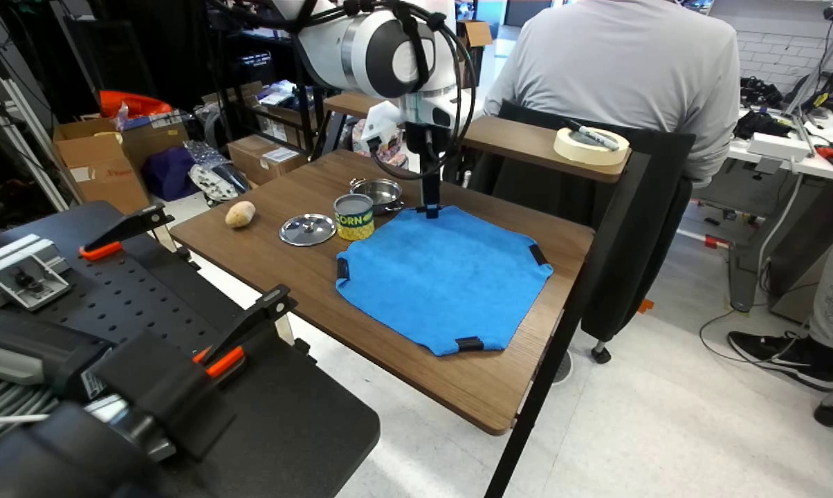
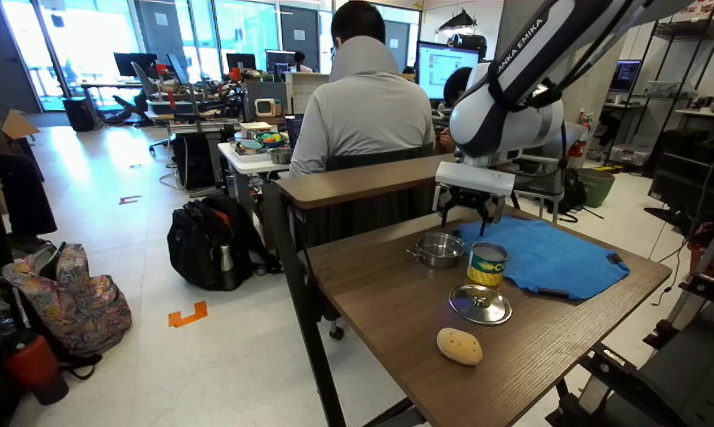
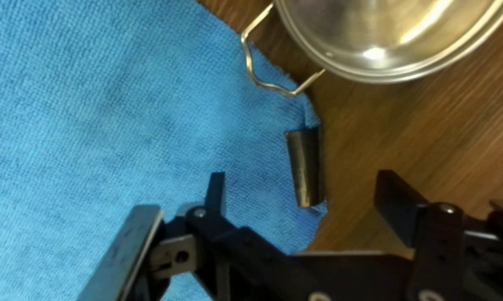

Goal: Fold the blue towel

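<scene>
The blue towel lies flat and spread out on the wooden table, with dark tabs at its corners. It also shows in an exterior view and in the wrist view. My gripper is open and points down over one towel corner. In the wrist view, one finger is over the cloth and the other is over bare wood. The corner's dark tab lies between them, not gripped. In both exterior views the gripper is low at the towel's edge near the pot; I cannot tell whether the fingertips touch anything.
A metal pot stands beside the corner, its wire handle over the towel's edge. A corn can stands at the towel's side. A metal lid and a potato-like object lie farther off. A raised shelf runs behind.
</scene>
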